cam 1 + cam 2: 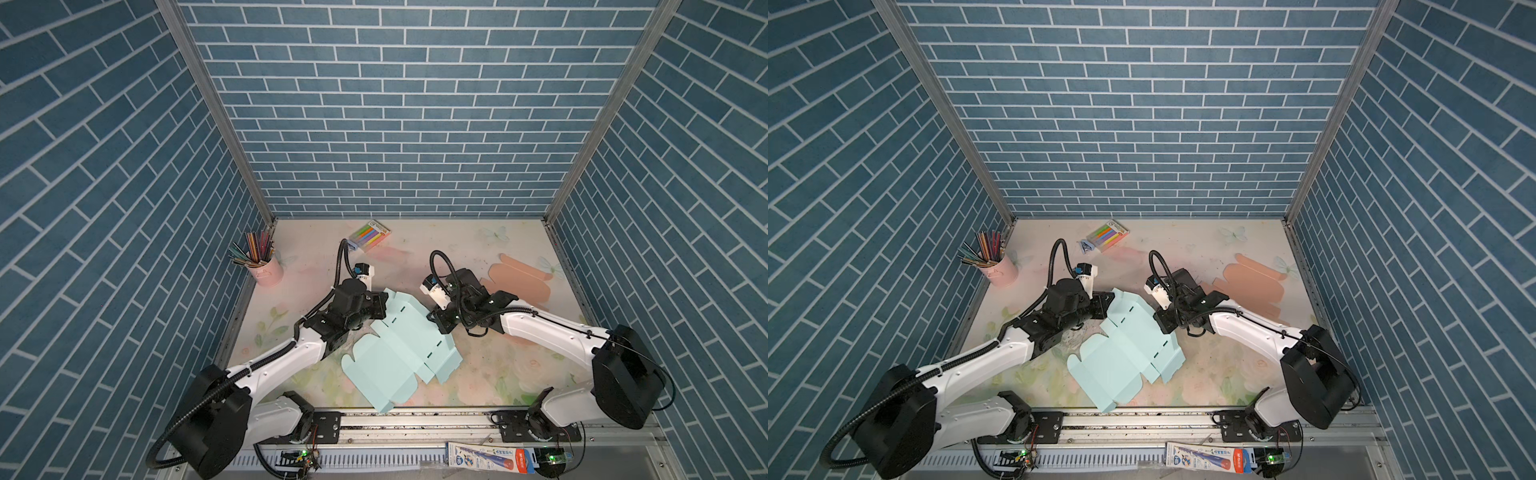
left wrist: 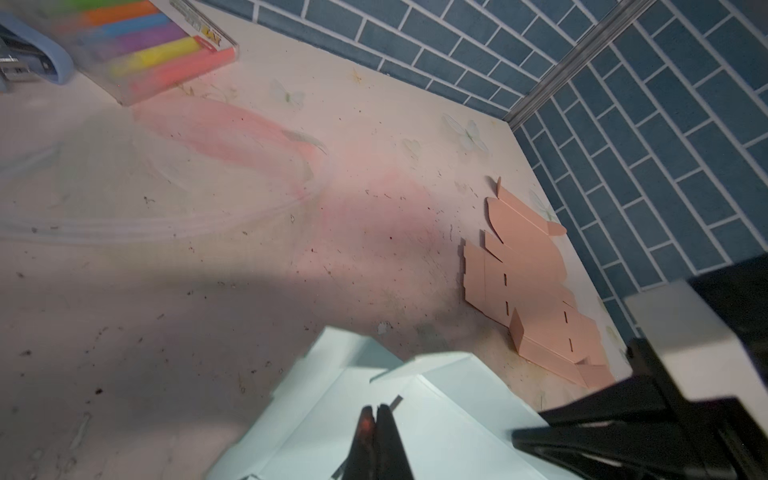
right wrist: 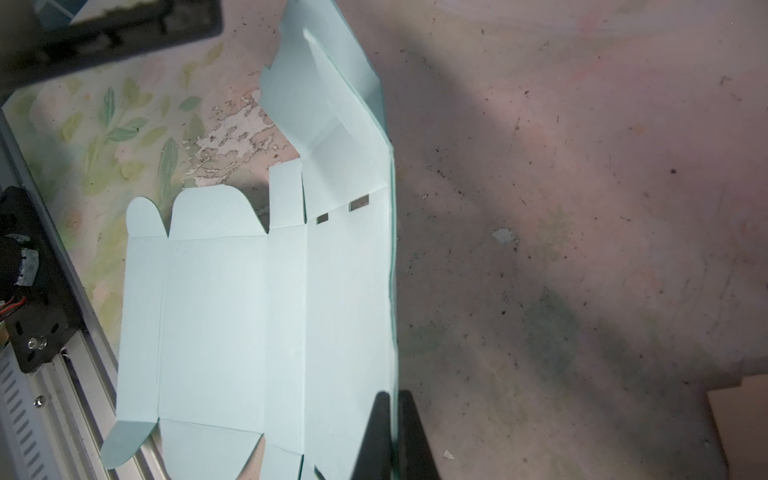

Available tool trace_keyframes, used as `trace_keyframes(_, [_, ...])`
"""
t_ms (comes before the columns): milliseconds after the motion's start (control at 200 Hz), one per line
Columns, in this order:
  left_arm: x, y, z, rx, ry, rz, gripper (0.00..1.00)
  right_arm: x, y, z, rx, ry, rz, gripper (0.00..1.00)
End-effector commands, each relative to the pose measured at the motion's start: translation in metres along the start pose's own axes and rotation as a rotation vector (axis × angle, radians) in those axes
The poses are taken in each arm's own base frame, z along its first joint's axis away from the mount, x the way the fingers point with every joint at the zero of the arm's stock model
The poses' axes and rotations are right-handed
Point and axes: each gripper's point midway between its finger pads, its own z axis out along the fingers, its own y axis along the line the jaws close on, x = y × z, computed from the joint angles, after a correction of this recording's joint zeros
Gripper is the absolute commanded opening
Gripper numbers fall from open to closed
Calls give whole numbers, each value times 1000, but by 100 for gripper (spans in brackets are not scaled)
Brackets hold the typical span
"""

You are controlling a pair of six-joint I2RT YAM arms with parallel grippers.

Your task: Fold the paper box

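Note:
The light blue paper box (image 1: 399,353) lies mostly flat in the middle of the table, also in the other top view (image 1: 1125,357). Its far edge is lifted off the table between the two grippers. My left gripper (image 1: 384,303) is at the far left flap. In the left wrist view it (image 2: 377,409) is shut, with no paper between the fingers. My right gripper (image 1: 434,320) holds the far right edge. The right wrist view shows it (image 3: 391,395) shut on the raised panel of the box (image 3: 232,316), seen edge-on.
A pink cup of coloured pencils (image 1: 266,266) stands at the back left. A pack of highlighters (image 1: 370,235) and a blue stapler (image 2: 33,58) lie at the back. A flat peach box blank (image 1: 519,280) lies at the right wall. The metal rail (image 1: 415,419) runs along the front.

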Motion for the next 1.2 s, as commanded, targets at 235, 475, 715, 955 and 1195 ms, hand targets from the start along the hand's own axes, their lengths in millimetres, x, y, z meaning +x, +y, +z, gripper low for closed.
trace_keyframes(235, [-11, 3, 13, -38, -6, 47, 0, -6, 9, -11, 25, -42, -104, 0])
trace_keyframes(475, [0, -14, 17, 50, 39, 60, 0, -6, 12, -9, 22, -27, -126, 0])
trace_keyframes(715, [16, -20, 11, 73, 70, 58, 0, -8, 9, -10, 38, -24, -126, 0])
trace_keyframes(955, [40, -31, 10, 97, 105, 49, 0, -14, 5, -9, 65, -29, -129, 0])
trace_keyframes(1195, [45, -27, 10, 102, 106, 49, 0, -17, 5, -9, 105, -21, -176, 0])
